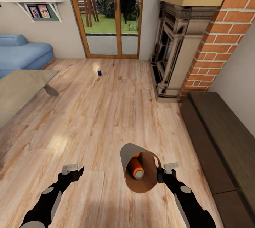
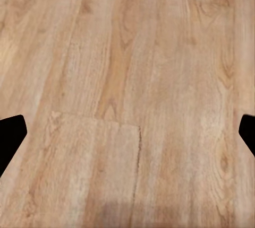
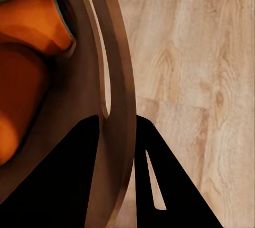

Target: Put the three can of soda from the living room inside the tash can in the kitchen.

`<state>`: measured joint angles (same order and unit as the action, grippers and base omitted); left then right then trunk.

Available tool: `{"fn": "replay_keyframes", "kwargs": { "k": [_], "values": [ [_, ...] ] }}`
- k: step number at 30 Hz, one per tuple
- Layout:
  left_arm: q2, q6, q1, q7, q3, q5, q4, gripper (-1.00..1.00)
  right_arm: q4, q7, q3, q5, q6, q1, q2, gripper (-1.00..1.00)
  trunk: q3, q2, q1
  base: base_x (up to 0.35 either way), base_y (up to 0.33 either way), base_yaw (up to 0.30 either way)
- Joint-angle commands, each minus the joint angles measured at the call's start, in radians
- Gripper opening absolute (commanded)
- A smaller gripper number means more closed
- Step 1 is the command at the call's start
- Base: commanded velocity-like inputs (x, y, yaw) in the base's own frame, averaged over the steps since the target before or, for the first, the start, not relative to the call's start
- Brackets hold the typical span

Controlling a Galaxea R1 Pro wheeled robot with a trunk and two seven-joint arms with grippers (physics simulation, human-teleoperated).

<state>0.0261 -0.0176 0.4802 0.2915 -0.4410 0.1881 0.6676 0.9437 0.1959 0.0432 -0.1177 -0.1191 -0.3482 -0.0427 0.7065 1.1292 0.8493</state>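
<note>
The right gripper (image 1: 160,175) pinches the bin (image 1: 131,153) by its rim, one finger on each side of the wall, tilted with its mouth facing the head camera, likely so the bin travels to the cans. Orange cans (image 1: 136,169) lie inside its coppery wall, two by the wrist view. The blue can (image 1: 99,72) stands on the floor (image 1: 106,115) near the glass doors (image 1: 108,16); the left gripper (image 1: 73,171) hangs wide and empty.

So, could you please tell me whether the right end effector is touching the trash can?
Touching. The right wrist view shows the right end effector with one finger on each side of the trash can rim, pinching its wall.
</note>
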Motion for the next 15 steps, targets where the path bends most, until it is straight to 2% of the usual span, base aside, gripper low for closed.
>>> {"fn": "replay_keyframes", "kwargs": {
  "k": [1,8,15],
  "values": [
    [0.0,0.0,0.0,0.0,0.0,0.0,0.0,1.0,0.001,0.007,0.0,0.007,-0.001,0.0,0.0,-1.0,-0.005,-0.007,-0.004,0.0,0.0,0.064],
    [0.0,0.0,0.0,0.0,0.001,0.001,0.0,1.0,0.001,0.007,0.0,0.007,0.0,0.0,0.0,-1.0,-0.037,-0.056,-0.031,0.0,0.0,0.019],
    [0.0,0.002,0.0,0.0,0.001,0.001,0.0,1.0,-0.006,0.007,0.0,0.007,0.031,0.0,0.0,-1.0,-0.07,-0.105,-0.058,0.0,0.0,0.001]
  ]
}}
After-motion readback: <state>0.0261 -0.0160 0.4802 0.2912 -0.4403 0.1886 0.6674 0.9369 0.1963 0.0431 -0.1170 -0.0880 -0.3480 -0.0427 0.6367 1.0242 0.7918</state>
